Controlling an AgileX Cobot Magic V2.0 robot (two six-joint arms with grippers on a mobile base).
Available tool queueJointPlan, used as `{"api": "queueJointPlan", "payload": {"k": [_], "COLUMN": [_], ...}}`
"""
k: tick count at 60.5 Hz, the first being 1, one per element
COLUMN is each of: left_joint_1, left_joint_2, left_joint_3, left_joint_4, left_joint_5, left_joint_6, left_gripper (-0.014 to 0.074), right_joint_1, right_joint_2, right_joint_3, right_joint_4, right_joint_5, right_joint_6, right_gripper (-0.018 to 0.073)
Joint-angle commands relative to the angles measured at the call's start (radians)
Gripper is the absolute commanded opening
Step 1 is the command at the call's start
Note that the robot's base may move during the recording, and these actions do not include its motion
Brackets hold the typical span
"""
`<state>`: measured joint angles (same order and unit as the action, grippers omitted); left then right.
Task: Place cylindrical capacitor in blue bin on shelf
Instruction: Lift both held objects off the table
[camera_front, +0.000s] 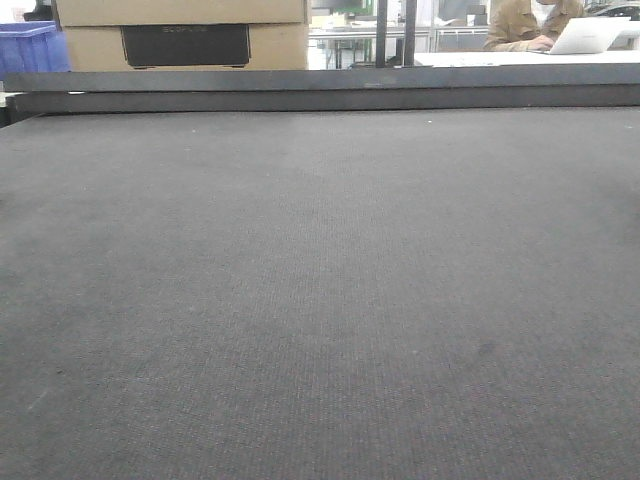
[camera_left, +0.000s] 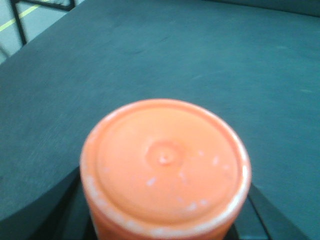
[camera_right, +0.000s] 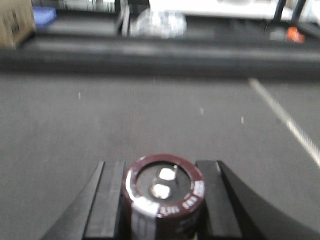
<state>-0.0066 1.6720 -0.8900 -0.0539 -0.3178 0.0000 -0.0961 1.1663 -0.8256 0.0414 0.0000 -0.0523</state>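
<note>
Gripping the cylindrical capacitor (camera_right: 164, 187) between its jaws, the right pincer (camera_right: 162, 200) hung above the grey surface (camera_right: 100, 125); the left pincer (camera_left: 165, 216) clasped an orange container (camera_left: 165, 160). The capacitor needed, I judged, a steady upright carry; no shelf was visible.

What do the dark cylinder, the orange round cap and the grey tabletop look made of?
Dark cylindrical capacitor: glossy printed plastic sleeve, likely over metal; two bright terminals on top, seemingly metal. Orange round cap: probably moulded plastic, matt, with a centre dimple and whitish scuffs. Grey tabletop: felt-like or woven fabric, matt, fine visible texture.
</note>
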Motion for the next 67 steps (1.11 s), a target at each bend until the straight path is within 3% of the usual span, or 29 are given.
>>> {"api": "queueJointPlan", "payload": {"k": [1,12,22,34,51,67], "left_joint_1": [-0.003,-0.006,-0.006,-0.025,-0.101,-0.109], "left_joint_2": [-0.098,-0.276,-0.427,-0.581,-0.783,-0.933], "left_joint_3": [-0.015,-0.045,-0.045,-0.045,-0.045,-0.045], "left_joint_4": [0.054,0.09,0.09,0.086,0.081,0.074], "left_joint_5": [0.141,0.448,0.637,0.837,0.933,0.94], "left_joint_6": [0.0,0.0,0.0,0.027,0.027,0.027], "left_gripper": [-0.0111,-0.0111,-0.0111,-0.0111,-0.0111,-0.0111], "right_joint_1": [0.001,0.038,0.112,0.161,0.178,0.178], "right_joint_2": [-0.013,-0.013,-0.025,-0.119,-0.344,-0.569], "right_joint_3": [-0.043,-0.055,-0.055,-0.055,-0.055,-0.056], "right_joint_4": [-0.003,-0.006,-0.008,0.0,0.0,0.0], "right_joint_5": [0.115,0.289,0.446,0.515,0.618,0.62], "right_joint_6": [0.002,0.002,0.002,0.002,0.002,0.002], "right_gripper": [-0.0162,-0.0162,-0.0162,-0.0162,-0.0162,-0.0162]}}
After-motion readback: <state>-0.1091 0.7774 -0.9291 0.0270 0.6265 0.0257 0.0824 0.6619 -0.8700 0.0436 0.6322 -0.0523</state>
